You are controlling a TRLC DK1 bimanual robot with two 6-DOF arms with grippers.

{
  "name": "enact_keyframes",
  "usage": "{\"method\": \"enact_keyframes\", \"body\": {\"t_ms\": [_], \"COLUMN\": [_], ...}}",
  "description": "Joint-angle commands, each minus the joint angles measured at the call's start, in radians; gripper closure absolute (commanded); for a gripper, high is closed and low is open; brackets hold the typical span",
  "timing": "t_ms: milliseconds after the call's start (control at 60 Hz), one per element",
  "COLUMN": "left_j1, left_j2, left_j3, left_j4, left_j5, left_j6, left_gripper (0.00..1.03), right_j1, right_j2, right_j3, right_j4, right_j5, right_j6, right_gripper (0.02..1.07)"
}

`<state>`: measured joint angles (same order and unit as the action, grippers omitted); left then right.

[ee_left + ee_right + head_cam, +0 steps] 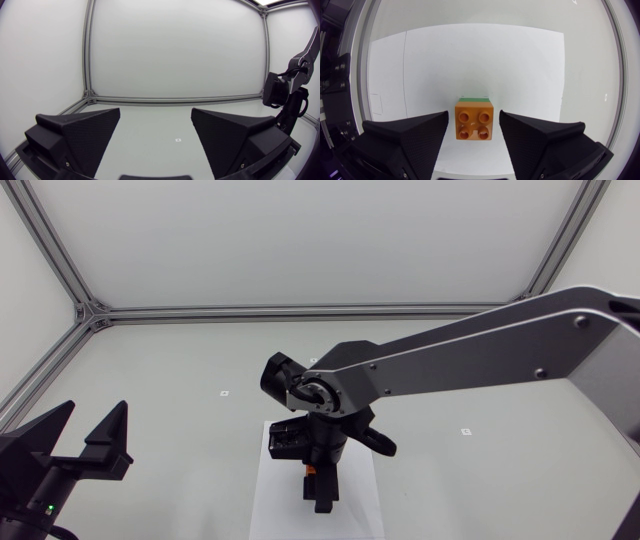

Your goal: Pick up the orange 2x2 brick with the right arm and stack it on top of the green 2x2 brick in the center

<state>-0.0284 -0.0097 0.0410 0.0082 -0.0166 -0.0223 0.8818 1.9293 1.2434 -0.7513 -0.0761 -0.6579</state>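
The orange 2x2 brick (pixel 474 125) sits studs up on the green 2x2 brick (pixel 473 99), of which only a thin strip shows at its far edge. My right gripper (pixel 474 115) hangs straight over the stack, open. Its fingers (pixel 415 135) stand on either side of the orange brick with a narrow gap on each side. In the head view the right gripper (pixel 316 482) points down over the white sheet (pixel 350 505), and a sliver of the orange brick (pixel 312 471) shows beside it. My left gripper (pixel 90 438) stands open at the near left, with nothing in it (pixel 156 115).
The stack rests on a white paper sheet (pixel 520 65) in the middle of the table. The right arm's long link (pixel 480 355) spans the table from the right. Aluminium frame rails (pixel 300 310) border the far and left edges.
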Motion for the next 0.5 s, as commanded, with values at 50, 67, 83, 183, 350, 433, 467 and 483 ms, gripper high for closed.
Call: {"method": "enact_keyframes", "body": {"t_ms": [50, 67, 83, 183, 350, 433, 467, 483], "left_j1": [-0.001, -0.001, -0.001, -0.001, -0.001, -0.001, -0.001, -0.001], "left_j2": [-0.004, -0.004, -0.004, -0.004, -0.004, -0.004, -0.004, -0.004], "left_j3": [-0.041, -0.041, -0.041, -0.041, -0.041, -0.041, -0.041, -0.041], "left_j4": [-0.011, -0.011, -0.011, -0.011, -0.011, -0.011, -0.011, -0.011], "left_j5": [0.003, 0.003, 0.003, 0.003, 0.003, 0.003, 0.003, 0.003], "left_j6": [0.005, 0.005, 0.005, 0.005, 0.005, 0.005, 0.005, 0.005], "left_gripper": [0.04, 0.04, 0.04, 0.04, 0.04, 0.04, 0.04, 0.04], "right_j1": [-0.001, -0.003, -0.003, -0.014, -0.029, -0.047, -0.063, -0.067], "right_j2": [-0.066, -0.073, -0.081, -0.127, -0.293, -0.421, -0.472, -0.486], "right_j3": [-0.012, -0.012, -0.012, -0.019, -0.090, -0.142, -0.160, -0.165], "right_j4": [0.000, 0.000, 0.000, -0.010, -0.020, -0.013, -0.011, -0.011], "right_j5": [-0.004, -0.005, -0.004, -0.004, -0.001, -0.001, 0.002, 0.002], "right_j6": [0.017, 0.018, 0.021, 0.032, 0.058, 0.080, 0.092, 0.095], "right_gripper": [0.06, 0.06, 0.06, 0.06, 0.06, 0.06, 0.06, 0.06]}}
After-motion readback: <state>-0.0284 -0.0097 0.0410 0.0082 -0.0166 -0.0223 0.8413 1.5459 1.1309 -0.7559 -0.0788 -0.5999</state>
